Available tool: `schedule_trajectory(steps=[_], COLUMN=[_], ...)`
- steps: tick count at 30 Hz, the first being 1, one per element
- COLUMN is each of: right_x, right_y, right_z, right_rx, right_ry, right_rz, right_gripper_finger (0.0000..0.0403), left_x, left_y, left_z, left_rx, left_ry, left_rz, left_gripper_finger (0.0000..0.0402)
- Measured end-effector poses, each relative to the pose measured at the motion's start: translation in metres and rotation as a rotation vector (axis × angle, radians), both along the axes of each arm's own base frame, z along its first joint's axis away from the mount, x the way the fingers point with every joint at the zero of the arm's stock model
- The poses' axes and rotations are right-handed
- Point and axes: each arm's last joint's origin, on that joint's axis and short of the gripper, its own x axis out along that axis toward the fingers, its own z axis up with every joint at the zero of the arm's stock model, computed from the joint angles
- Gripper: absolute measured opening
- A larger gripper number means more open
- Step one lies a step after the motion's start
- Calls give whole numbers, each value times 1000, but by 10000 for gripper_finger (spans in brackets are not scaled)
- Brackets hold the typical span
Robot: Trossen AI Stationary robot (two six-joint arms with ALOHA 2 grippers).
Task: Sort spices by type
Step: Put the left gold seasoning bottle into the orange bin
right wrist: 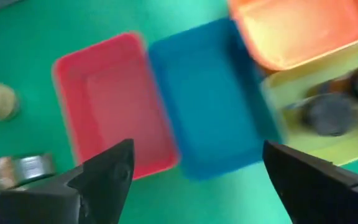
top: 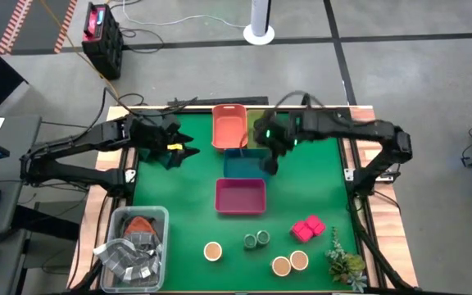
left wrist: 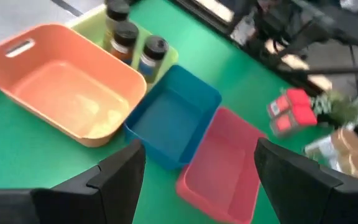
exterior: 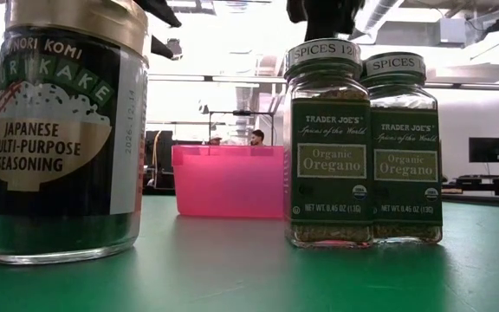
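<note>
Three dark-lidded jars (left wrist: 132, 38) are seen standing in the yellow-green tray (left wrist: 166, 55) at the far side of the table, just beside the orange tray (top: 229, 124). The remaining spices are set out along the near edge of the green mat (top: 179, 197): one tan-topped jar (top: 212, 251) to the left, two green-lidded oregano jars (top: 256, 239) touching each other near the middle, two more tan-topped jars (top: 290, 262) side by side to the right, and the two pink blocks (top: 307, 229) just beyond those. In the low view the oregano jars (exterior: 362, 147) are shown upright and touching, with a seasoning jar (exterior: 63, 130) well apart to their left.

The blue tray (top: 244, 165) and the pink tray (top: 240, 196) are lined up between the orange tray and the front row; nothing is seen inside them.

The right gripper (right wrist: 194, 171) is held above the blue tray with its fingers spread wide and nothing between them. The left gripper (left wrist: 197, 165) is held over the mat to the left of the orange tray, likewise wide and empty.

A clear bin (top: 133, 246) of odd items is placed at the near left corner, and a plant sprig (top: 344, 262) at the near right.
</note>
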Motion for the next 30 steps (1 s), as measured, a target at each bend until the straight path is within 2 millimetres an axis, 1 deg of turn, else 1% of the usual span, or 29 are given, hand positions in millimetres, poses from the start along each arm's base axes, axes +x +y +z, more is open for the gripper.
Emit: schedule_trajectory(steps=[5, 8, 11, 13, 16, 19, 23, 27, 30], right_x=[3, -2, -15, -22, -33, -41, -48, -59, -73], right_y=[51, 81, 105, 117, 130, 144, 164, 182, 193], right_z=[-5, -7, -10, -11, -8, -3, -4, -7, -8], right_rx=[58, 96, 99, 89, 72, 77, 90, 96, 35], right_ry=[29, 65, 153, 187, 182, 129, 106, 120, 119], right_rz=[-30, -44, -74, -120, -204, -269, -307, -341, -392], right_gripper_finger=[370, 370, 370, 370, 369, 369, 369, 369, 369], left_x=[11, 19, 27, 31, 39, 52, 71, 79, 81], left_y=[-6, -13, -24, -34, -49, -63, -85, -112, -135], left_z=[-11, -17, -22, -24, -26, -25, -26, -37, -37], left_rx=[-13, -36, -51, -52, -44, -37, -52, -106, -125], left_ry=[72, 97, 121, 130, 116, 52, -43, -8, 16], left_rz=[-126, -203, -274, -318, -380, -436, -503, -565, -568], left_gripper_finger=[289, 289, 289, 289, 289, 289, 289, 289, 287])
